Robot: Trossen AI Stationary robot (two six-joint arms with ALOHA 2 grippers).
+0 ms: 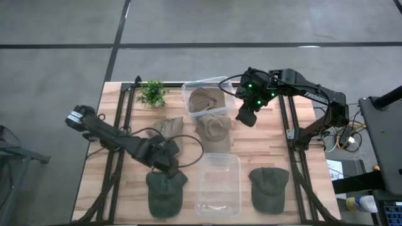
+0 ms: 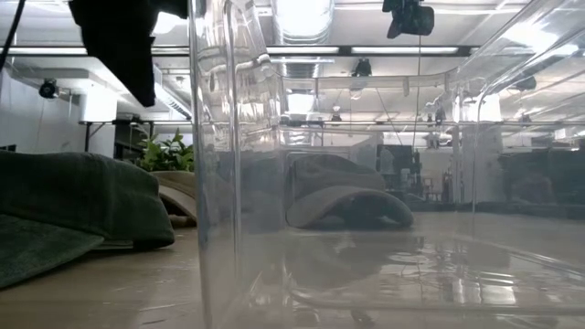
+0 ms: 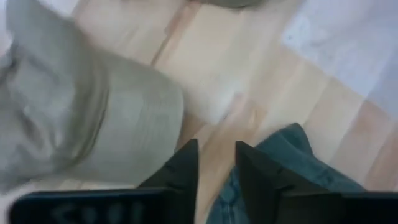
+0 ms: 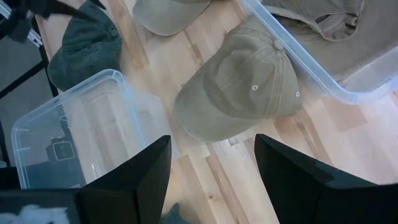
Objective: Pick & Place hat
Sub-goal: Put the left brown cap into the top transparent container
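On the table: two clear bins and five caps, with a small plant at the far edge.
Tan cap on the wood: lies between the far bin and the near bin, touching the far bin's wall in the right wrist view.
Right gripper: hangs above the table just beside this tan cap, off toward the robot's right; fingers about half open, holding nothing, touching nothing.
Cap in the far bin: tan, crumpled inside.
Second loose tan cap: on the wood, left of the middle one.
Left gripper: well above the table, between that cap and the dark green cap; fingers narrowly apart, empty.
Other green cap: near right side, well apart from both grippers.
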